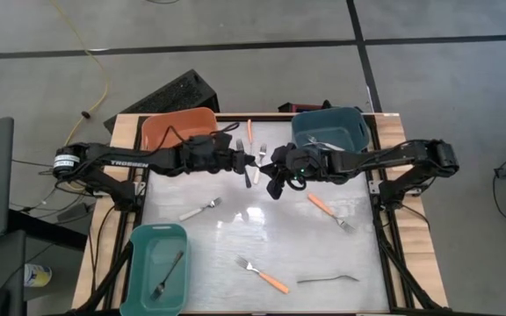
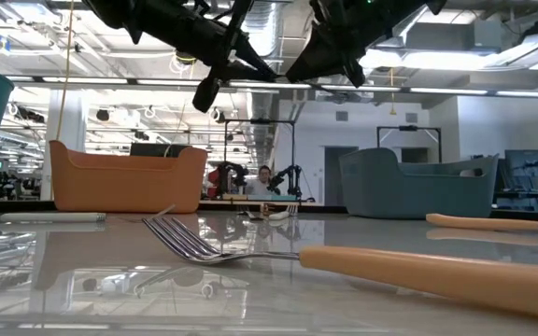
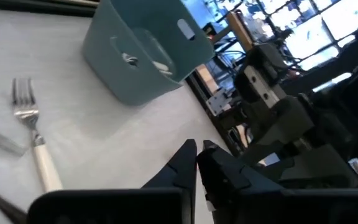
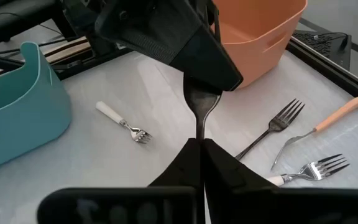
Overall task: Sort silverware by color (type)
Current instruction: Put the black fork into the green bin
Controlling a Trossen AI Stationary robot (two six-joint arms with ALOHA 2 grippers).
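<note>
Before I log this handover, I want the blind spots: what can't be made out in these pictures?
- Ends of the dark fork: right wrist view, one end is covered by the left jaws, the other by the right jaws.
- Contents of the dark teal bin: high view, partly hidden by the right arm; blurred in the left wrist view.
- Handle end of the orange-handled fork: low view, cut off by the right edge.

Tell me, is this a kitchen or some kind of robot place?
Probably a robot lab or workshop. There are ceiling pipes overhead, more robot arms on a far bench, and taped lines on the concrete floor.
</note>
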